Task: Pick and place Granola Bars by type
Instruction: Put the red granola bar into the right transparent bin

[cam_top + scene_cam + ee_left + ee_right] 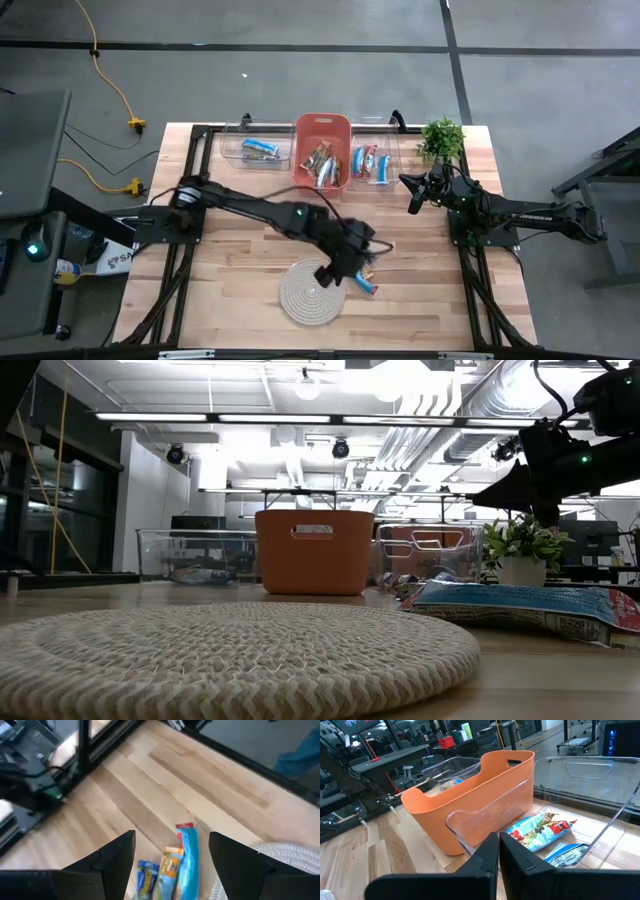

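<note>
My left gripper [342,268] hangs open over the table's middle, near the front, slanting down. In the left wrist view a blue granola bar with a red end [188,855] and a blue-and-orange one [169,867] lie flat on the wood between and beyond the gripper's [171,836] fingers, untouched. These bars [366,284] lie beside the round rope mat [312,291]. More bars lie in the left clear bin [260,150], the orange bin [322,165] and the right clear bin [371,163]. My right gripper [412,196] waits shut at the right, facing the bins.
The three bins stand in a row along the far edge, with a small potted plant [442,138] at the far right corner. The mat [220,655] fills the front middle. Bare wood lies between the mat and the bins and at the table's left.
</note>
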Controlling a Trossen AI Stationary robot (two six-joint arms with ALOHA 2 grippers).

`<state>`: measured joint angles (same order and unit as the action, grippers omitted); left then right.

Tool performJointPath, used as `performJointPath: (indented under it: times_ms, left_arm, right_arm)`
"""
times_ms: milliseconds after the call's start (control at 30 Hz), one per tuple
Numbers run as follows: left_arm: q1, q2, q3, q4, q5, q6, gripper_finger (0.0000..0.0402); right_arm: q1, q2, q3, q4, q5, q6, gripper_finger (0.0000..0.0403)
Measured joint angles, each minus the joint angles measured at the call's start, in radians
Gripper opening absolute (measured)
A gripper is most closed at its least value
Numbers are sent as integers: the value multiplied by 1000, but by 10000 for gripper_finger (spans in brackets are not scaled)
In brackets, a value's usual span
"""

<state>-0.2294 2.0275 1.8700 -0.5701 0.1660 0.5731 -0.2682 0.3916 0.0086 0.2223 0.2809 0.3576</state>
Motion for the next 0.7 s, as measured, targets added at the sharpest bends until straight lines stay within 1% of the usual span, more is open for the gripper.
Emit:
performJointPath:
  times_ms: [67,167,233,300,367,433,500,567,633,700]
  left_arm:
    - [-5,12,-7,-41,-2,1,250]
    - [-15,50,3,9,5,9,250]
    - [-23,65,-6,-60,7,24,250]
    - [-29,104,1,-12,5,44,250]
    - [-39,111,-8,-91,0,57,250]
    - [-44,144,4,-36,0,80,250]
    - [-54,153,-6,-101,-16,87,250]
    - [-57,187,-1,-49,-38,104,250]
    - [-62,194,-5,-73,-87,121,250]
    - [-61,209,-2,-37,-131,140,250]
  right_arm:
    - [0,0,0,2,1,0,0]
    - [0,1,0,4,-1,0,0]
    - [0,3,0,5,0,0,0]
    - [0,4,0,1,1,0,0]
    - [0,8,0,0,0,0,0]
    - [0,7,0,3,-1,0,0]
    - [1,8,0,5,-1,0,0]
    - [1,6,0,0,1,0,0]
    - [1,8,0,5,0,0,0]
    - [1,6,0,2,0,0,0]
